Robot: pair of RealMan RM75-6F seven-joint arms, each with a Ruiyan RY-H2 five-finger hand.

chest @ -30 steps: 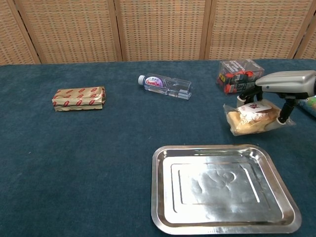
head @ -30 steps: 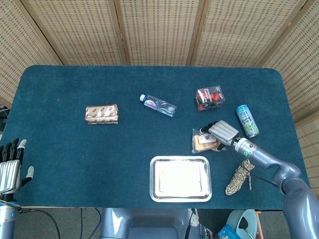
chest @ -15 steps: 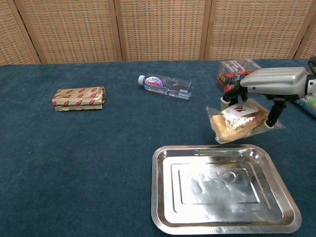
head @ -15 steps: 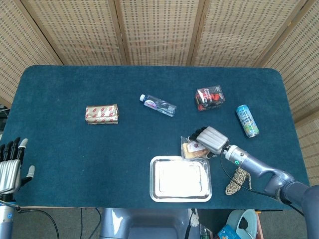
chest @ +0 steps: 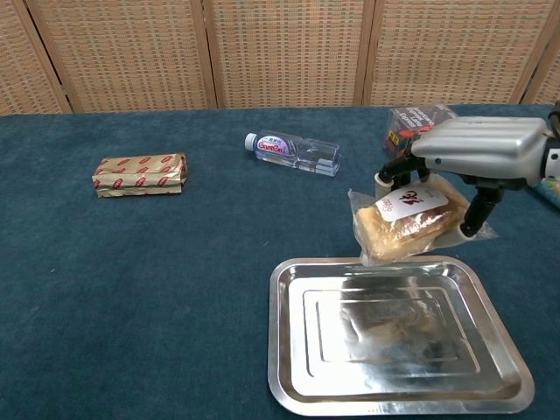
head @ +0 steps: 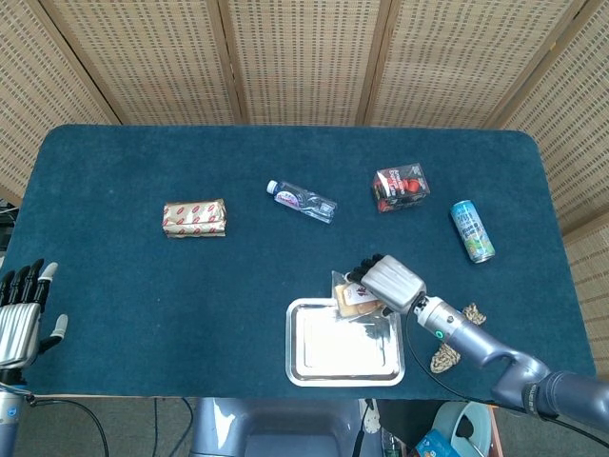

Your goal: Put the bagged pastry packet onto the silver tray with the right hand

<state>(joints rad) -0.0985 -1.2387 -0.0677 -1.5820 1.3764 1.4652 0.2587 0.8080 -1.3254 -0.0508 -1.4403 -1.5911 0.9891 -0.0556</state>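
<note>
Now carried clear of the dark blue cloth-covered table [chest: 175, 289] and brought toward the robot from its spot a second ago near the red and black carton [chest: 418, 127]: the clear-bagged tan pastry packet with the white label [chest: 407, 220], tilted, hanging above the far rim of the shiny rectangular silver tray [chest: 297, 289]. Clamped from above by the grey right hand [chest: 477, 157], fingers [chest: 394, 175] curled down on the far side and thumb on the near side of the bag. Seen from the head view, over the tray's far right corner [head: 390, 307], not yet over its middle. Reflected in the metal below, so probably raised off it, though any contact at the bag's lower edge is hard to judge. Transport nearly done; left to do, a little more travel inward, lowering, release. At the table's near left edge, empty with fingers spread: the left hand [head: 21, 309].
</note>
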